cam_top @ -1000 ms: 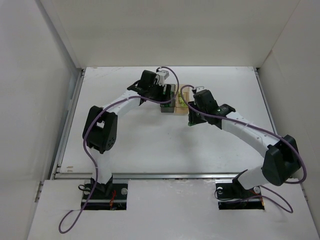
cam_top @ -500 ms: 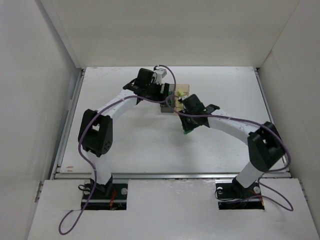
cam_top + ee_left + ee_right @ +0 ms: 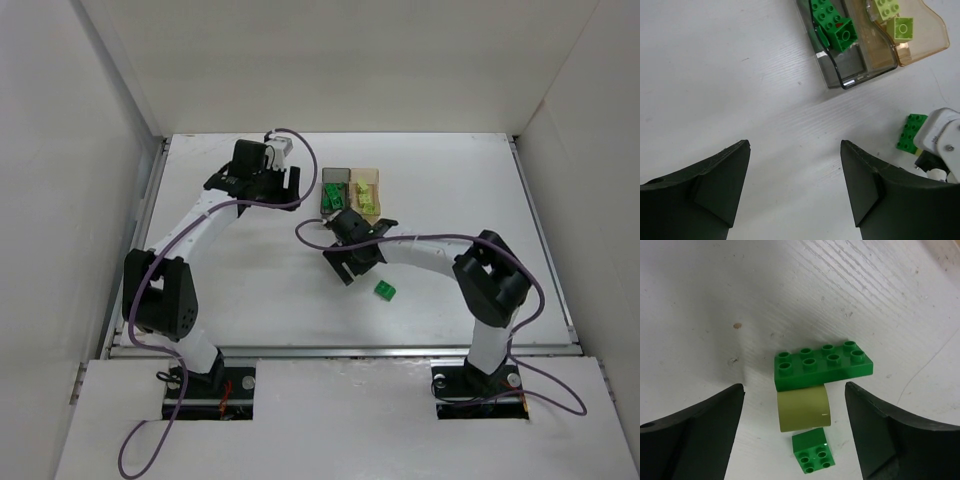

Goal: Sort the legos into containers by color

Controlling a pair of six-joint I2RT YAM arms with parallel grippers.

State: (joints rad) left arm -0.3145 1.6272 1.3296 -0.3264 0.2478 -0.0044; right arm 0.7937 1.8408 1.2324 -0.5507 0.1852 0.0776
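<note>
The two joined containers stand at the back middle. The smoky dark grey one [image 3: 334, 186] [image 3: 850, 70] holds dark green legos [image 3: 834, 25]. The pale orange-tan one [image 3: 368, 186] [image 3: 925, 42] holds pale yellow-green legos [image 3: 901, 27]. My left gripper [image 3: 296, 190] [image 3: 795, 145] is open and empty over bare table, left of the containers. My right gripper [image 3: 347, 270] [image 3: 794, 387] is open, low over a dark green flat lego [image 3: 822, 365], an olive curved piece [image 3: 802, 411] and a small dark green lego [image 3: 812, 455]. These three lie between its fingers, untouched.
The dark green lego [image 3: 385, 290] seen from above right of my right gripper is one of those between its fingers. In the left wrist view a green lego [image 3: 910, 131] lies beside the right arm's white part [image 3: 945, 140]. White walls enclose the table on three sides.
My left arm swung left, away from the containers. My right arm moved left and nearer, off the containers. Both containers now show uncovered, and a green lego lies on the table.
</note>
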